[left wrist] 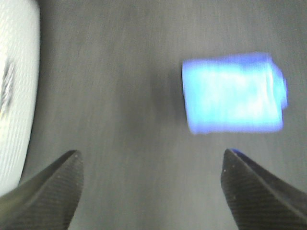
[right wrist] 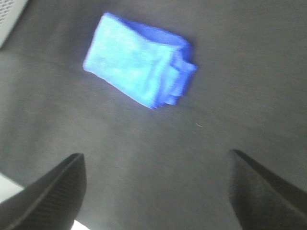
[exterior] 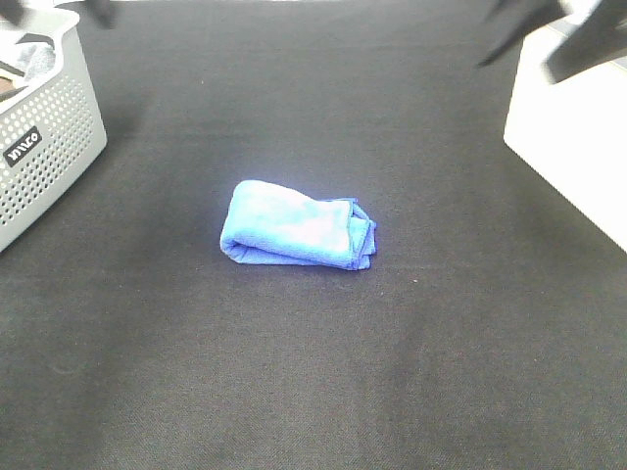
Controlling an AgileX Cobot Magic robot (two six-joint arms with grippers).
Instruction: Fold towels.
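One towel only, sitting mid-bench, already folded into a compact wad. Long axis runs roughly left-right in the high view: rounded fold on the left, stacked loose edges on the right. Both arms are pulled up and back to the far corners, barely in the high view and blurred there. Left tool is released, fingers spread wide with nothing between them; towel lies ahead of it and off toward one finger, well apart. Right tool is also spread and empty; towel lies ahead of it, skewed to the finger line, loose edges pointing to the right-arm side. Neither arm is clearly nearer, since the towel sits about centred between them. Light grey perforated basket stands at the far left, a white box at the far right, neither touching the towel. My read: folding looks about done. If another fold or tidy is wanted, the right tool has the loose edges on its side, the left gets the fold. Wrist views are motion-blurred, so edge detail is unreliable.
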